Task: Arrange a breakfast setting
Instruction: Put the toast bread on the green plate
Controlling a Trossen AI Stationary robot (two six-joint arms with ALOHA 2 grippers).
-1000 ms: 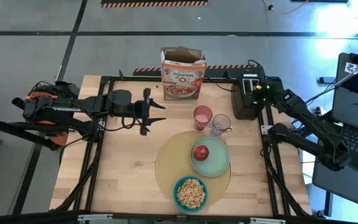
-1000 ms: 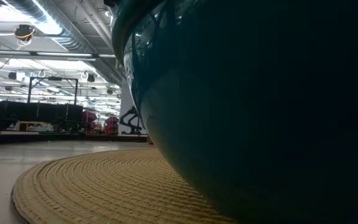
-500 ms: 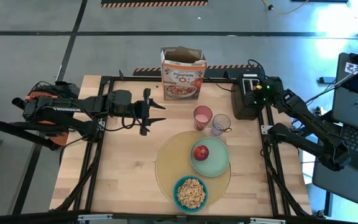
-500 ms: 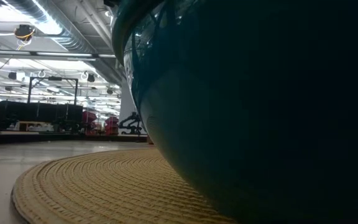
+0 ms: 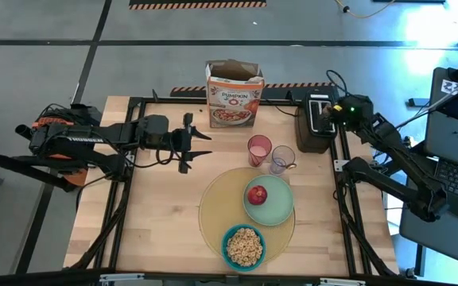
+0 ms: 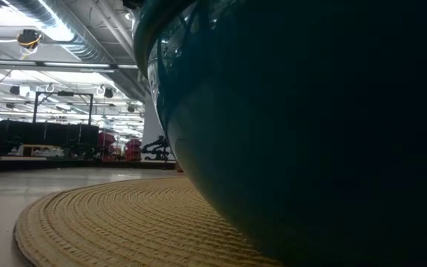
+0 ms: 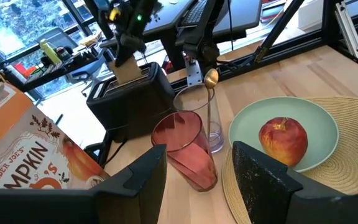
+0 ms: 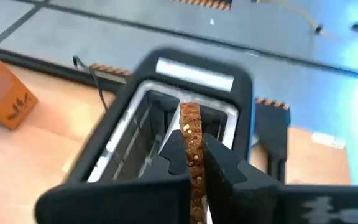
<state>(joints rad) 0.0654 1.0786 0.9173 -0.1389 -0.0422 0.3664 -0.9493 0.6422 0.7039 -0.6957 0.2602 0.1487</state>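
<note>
The right gripper (image 8: pixel 194 163) is closed edge-on around the brown toast (image 8: pixel 191 134), just above the black toaster (image 5: pixel 316 123) at the high view's upper right. Toast looks light, stiff and crumbly, best pinched gently across its flat faces. Only the wrist view shows this grip; overhead, the left gripper (image 5: pixel 199 142) waits half-open just left of centre.

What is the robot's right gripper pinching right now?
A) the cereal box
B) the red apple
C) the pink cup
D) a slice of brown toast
D: in the right wrist view the right gripper is shut on the brown toast, holding it just above the toaster slots, while the red apple sits on the pale green plate.
</note>
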